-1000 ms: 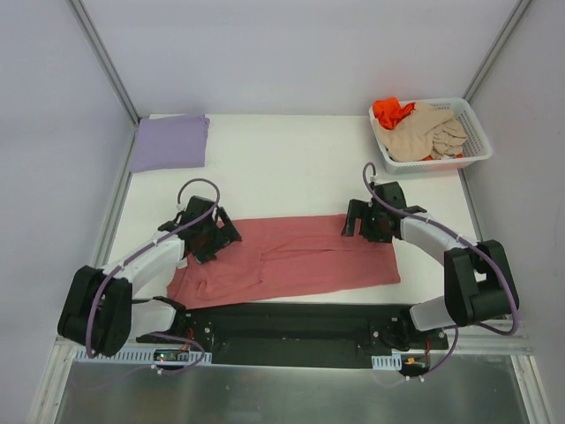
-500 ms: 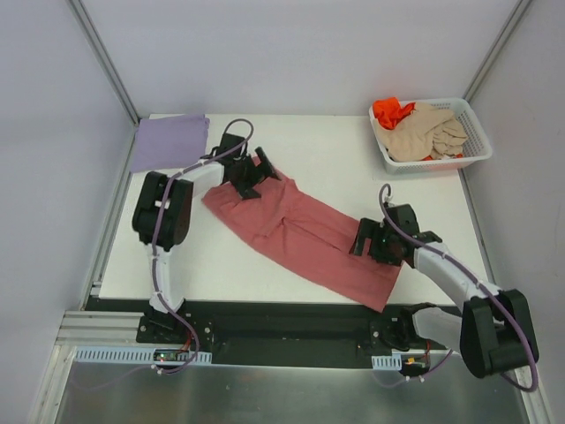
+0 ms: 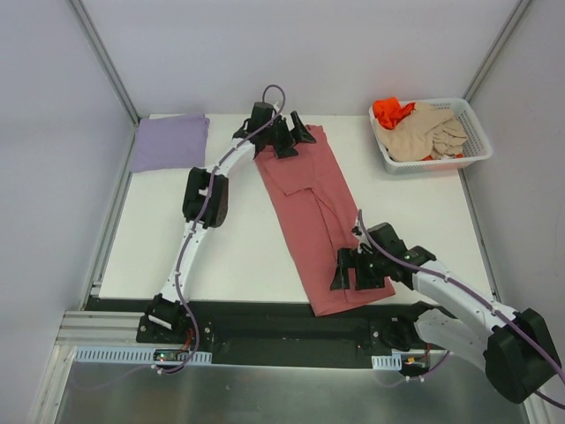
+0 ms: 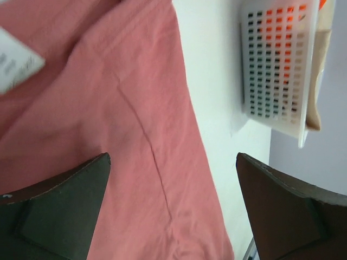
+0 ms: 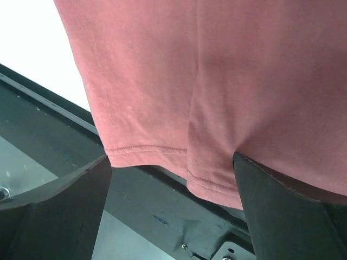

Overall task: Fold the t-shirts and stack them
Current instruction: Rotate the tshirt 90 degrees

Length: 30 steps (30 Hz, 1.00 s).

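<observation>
Two wide-spread sets of jaws, one at each end of the rose-red tee (image 3: 311,208), and neither is pinching anything that I can see. The shirt lies as a long narrow strip on the table (image 3: 221,247), folded lengthwise by the look of the ridge down its middle.

My left gripper (image 4: 172,157) is low over the far end. Flat cloth fills the gap between its jaws and runs on under the left-hand one. Past the right-hand jaw there is bare tabletop and then the white mesh basket (image 4: 271,65).

My right gripper (image 5: 172,158) is at the near end with the stitched hem directly between its jaws. That hem hangs just over the table edge, above the black base rail (image 5: 49,119).

I read this placing as a set-up for the crosswise fold: each arm has one end of the strip between its jaws, so one end can be carried over onto the other. The overhanging hem should give the right jaws a free edge to close on.

Well off to the left of my left jaws, in the far corner, the lavender tee (image 3: 168,141) lies folded, likely the start of the stack. The beige tee (image 3: 428,132) and the orange tee (image 3: 388,109) sit heaped in the basket, not yet folded
</observation>
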Each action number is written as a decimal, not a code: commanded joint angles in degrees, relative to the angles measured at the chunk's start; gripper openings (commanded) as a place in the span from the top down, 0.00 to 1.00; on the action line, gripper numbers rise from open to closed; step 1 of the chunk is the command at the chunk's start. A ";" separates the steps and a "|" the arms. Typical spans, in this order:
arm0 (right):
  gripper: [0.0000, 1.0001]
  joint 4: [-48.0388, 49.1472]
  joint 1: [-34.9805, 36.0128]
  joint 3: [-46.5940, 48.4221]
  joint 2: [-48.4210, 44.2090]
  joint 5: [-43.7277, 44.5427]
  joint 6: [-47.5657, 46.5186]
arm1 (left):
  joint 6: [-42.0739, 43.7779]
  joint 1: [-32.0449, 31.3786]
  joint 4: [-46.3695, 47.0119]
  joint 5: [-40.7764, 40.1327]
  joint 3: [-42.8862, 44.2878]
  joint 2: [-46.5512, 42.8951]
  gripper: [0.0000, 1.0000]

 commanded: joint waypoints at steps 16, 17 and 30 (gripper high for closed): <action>0.04 1.48 0.58 3.25 -1.22 11.03 5.06 | 12.94 -9.59 -6.30 -14.24 -51.66 -41.61 0.01; 0.04 2.80 0.49 2.72 -0.95 10.32 5.41 | 12.07 -9.59 -6.30 -14.42 -51.84 -40.56 0.01; 0.04 7.47 4.35 4.03 7.74 5.92 6.90 | 11.00 -5.73 -17.90 -17.41 -34.10 -21.05 0.01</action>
